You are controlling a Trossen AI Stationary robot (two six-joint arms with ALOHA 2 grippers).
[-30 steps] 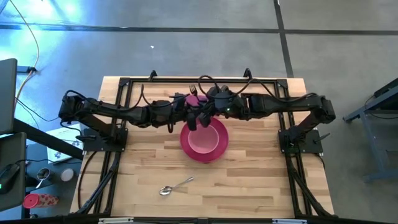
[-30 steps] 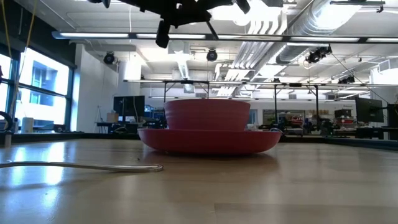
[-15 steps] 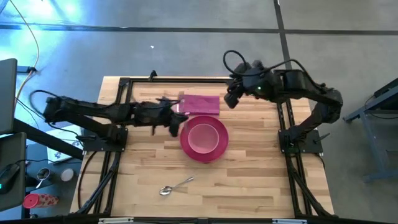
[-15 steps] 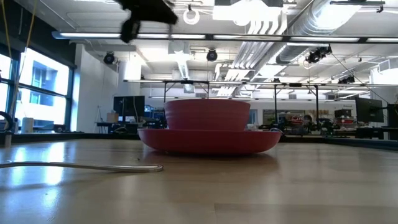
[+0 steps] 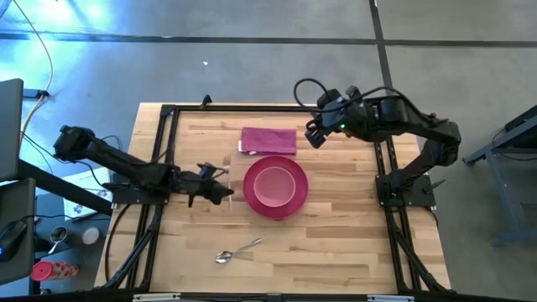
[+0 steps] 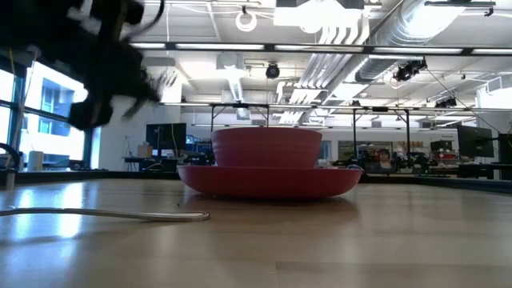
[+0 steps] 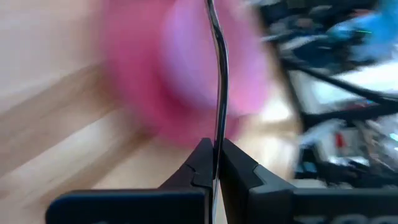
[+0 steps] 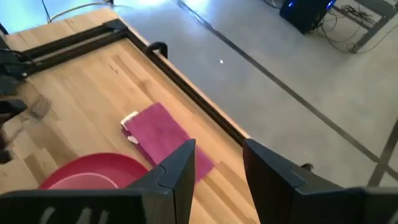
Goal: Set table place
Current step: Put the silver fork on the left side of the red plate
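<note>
A pink bowl (image 5: 274,185) sits in a larger pink plate (image 5: 254,201) at mid-table. The folded magenta napkin (image 5: 268,140) lies flat on the wood just beyond the plate. A silver spoon (image 5: 237,250) lies near the front edge. My left gripper (image 5: 210,179) hovers left of the plate, shut on the silver fork (image 5: 225,170). My right gripper (image 5: 312,134) hangs open above the table, right of the napkin, with nothing between its fingers (image 8: 180,168). My left gripper pinches the fork's thin handle (image 7: 217,134) between its two fingers (image 7: 200,163). The fork is seen edge-on and runs straight out ahead of the fingers toward the plate. It is lifted clear of the table.
A black rail frame (image 5: 235,107) edges the table's far side and runs down both sides beside the arm bases. Bare wood lies left and right of the plate (image 6: 268,182) and around the spoon (image 6: 104,214).
My right gripper has let go of the fork and drawn back toward the table's right edge. The napkin still lies flat beyond the plate. My left gripper, still shut on the fork, has carried it from over the napkin toward the table's left and near side, and lower.
</note>
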